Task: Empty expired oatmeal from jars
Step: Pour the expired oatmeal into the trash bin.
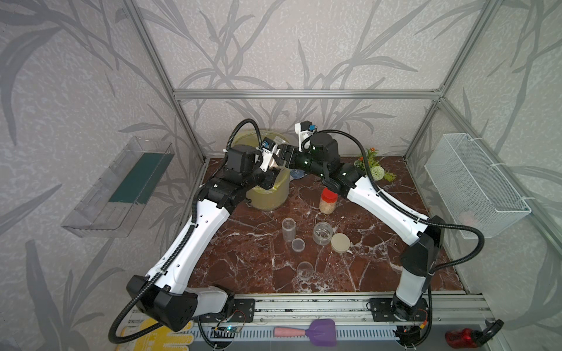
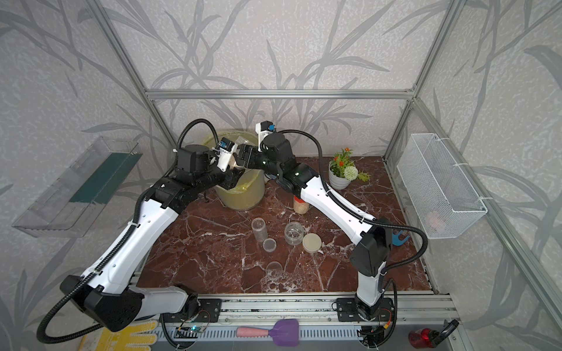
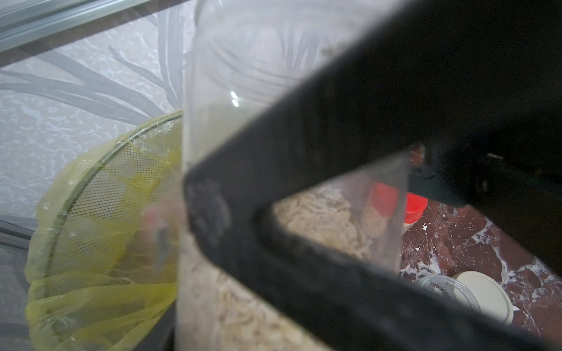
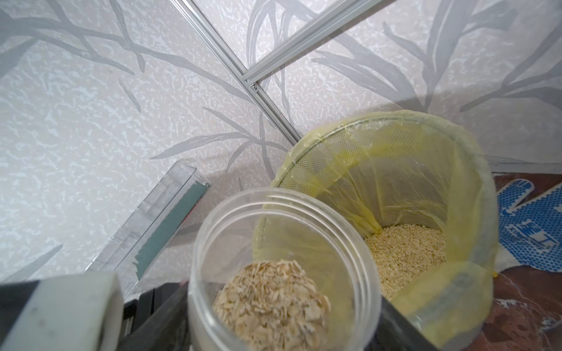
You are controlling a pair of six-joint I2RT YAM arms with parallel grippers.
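Observation:
My left gripper (image 1: 273,166) is shut on a slim clear jar (image 4: 282,273) with no lid, held over the near rim of the yellow-lined bucket (image 1: 270,197). Oatmeal (image 4: 273,304) fills the jar's lower part. My right gripper (image 1: 282,155) meets it from the other side. It is open, with one finger on each side of the jar's mouth. More oatmeal (image 4: 407,252) lies in the bucket's bottom. A red-capped jar (image 1: 327,202) with oatmeal stands by the right forearm. An empty slim jar (image 1: 288,229) and an empty squat jar (image 1: 322,233) stand mid-table.
A beige lid (image 1: 340,242) and two clear lids (image 1: 298,244) (image 1: 305,269) lie near the empty jars. A blue-dotted glove (image 4: 529,228) lies beside the bucket. A flower pot (image 2: 339,179) stands at the back right. A wire basket (image 1: 474,182) and a clear shelf (image 1: 121,188) hang on the side walls.

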